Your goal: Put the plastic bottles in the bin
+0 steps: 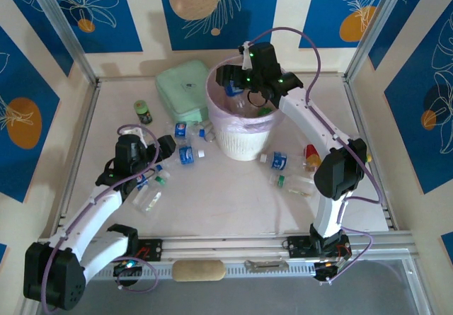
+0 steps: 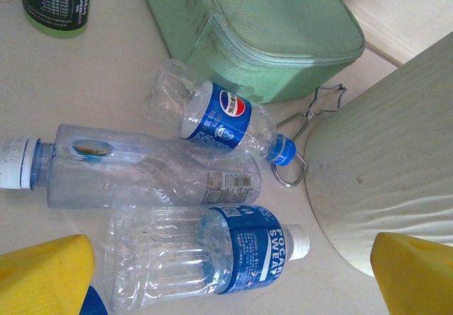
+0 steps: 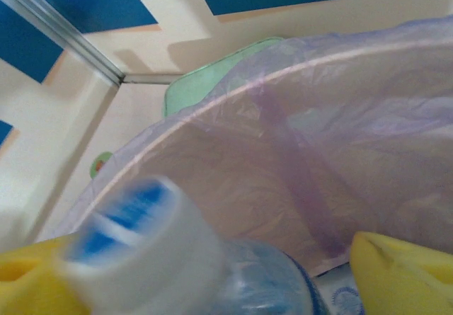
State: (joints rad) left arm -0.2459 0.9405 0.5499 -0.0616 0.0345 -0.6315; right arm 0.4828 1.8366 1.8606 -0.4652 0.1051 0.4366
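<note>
My right gripper (image 1: 239, 83) hangs over the round white bin (image 1: 244, 141), with its pink bag liner (image 3: 318, 152) below. Between its wide-apart yellow fingers (image 3: 403, 272) a clear bottle with a white cap (image 3: 152, 258) shows blurred, with a gap to the right finger. My left gripper (image 2: 226, 279) is open well above the table, with a Pocari Sweat bottle (image 2: 212, 258) lying ahead of it. Beyond it lie a long clear bottle (image 2: 141, 170) and a small blue-capped Pepsi bottle (image 2: 219, 113). The bin's wall (image 2: 382, 173) stands right of them. More bottles (image 1: 277, 161) lie right of the bin.
A mint-green box (image 1: 180, 88) sits behind the bottles, left of the bin. A dark jar with a green lid (image 1: 144, 111) stands farther left. A metal wire clip (image 2: 311, 113) lies between the box and the bin. A red and yellow item (image 1: 311, 156) is near the right arm.
</note>
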